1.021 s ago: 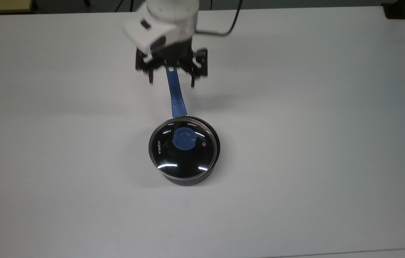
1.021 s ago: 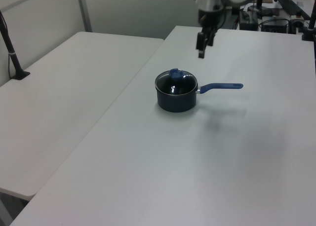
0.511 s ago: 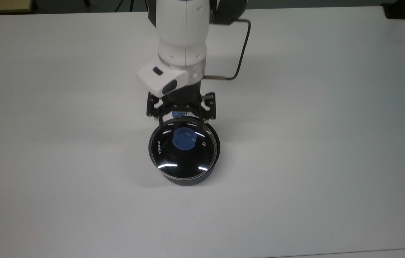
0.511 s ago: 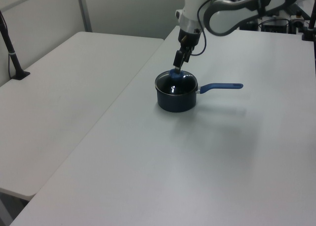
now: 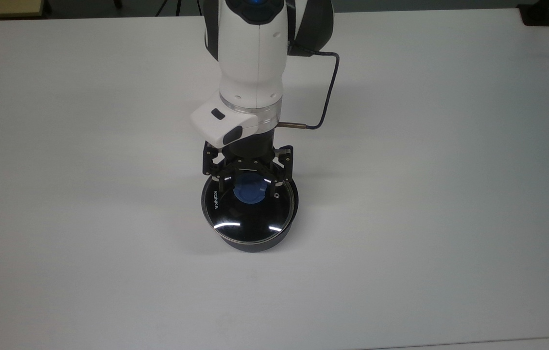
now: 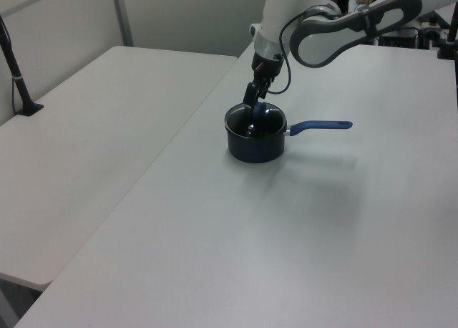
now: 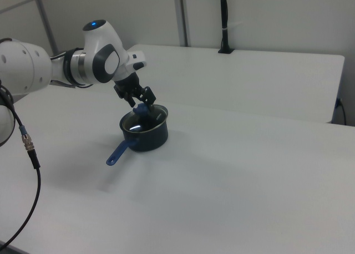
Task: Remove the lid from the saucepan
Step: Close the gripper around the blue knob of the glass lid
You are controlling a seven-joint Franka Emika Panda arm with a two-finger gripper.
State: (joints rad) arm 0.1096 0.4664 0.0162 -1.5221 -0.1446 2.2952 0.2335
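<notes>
Saucepan [image 5: 255, 243] sits near the middle of the white table [image 5: 449, 194], lid [image 5: 248, 214] seated flat on its rim. In the top view the glass shows white "KONKA" lettering toward the top view's left and a small vent toward the top view's right of the blue knob [image 5: 249, 191]. The pan's long blue handle [image 6: 320, 126] points to the left view's right; in the right view it [image 7: 116, 153] runs down toward the right view's lower left. The arm [image 5: 255, 63] reaches in from the top edge of the top view, wrist pointing down over the pan. Gripper [image 5: 249, 182] hangs directly over the knob, its black fingers [image 5: 222, 179] spread apart, one on each side of the knob as the top view shows it, not closed on anything. Whether the tips touch the glass or the knob I cannot tell. In the left view the gripper [image 6: 253, 102] sits just at the knob at the far side of the pan; in the right view it [image 7: 141, 103] comes down at a slant onto the lid [image 7: 143, 118]. A dark cable [image 5: 328, 92] loops off the wrist toward the top view's right. A second table [image 6: 93, 127] stands alongside at the left view's left.
</notes>
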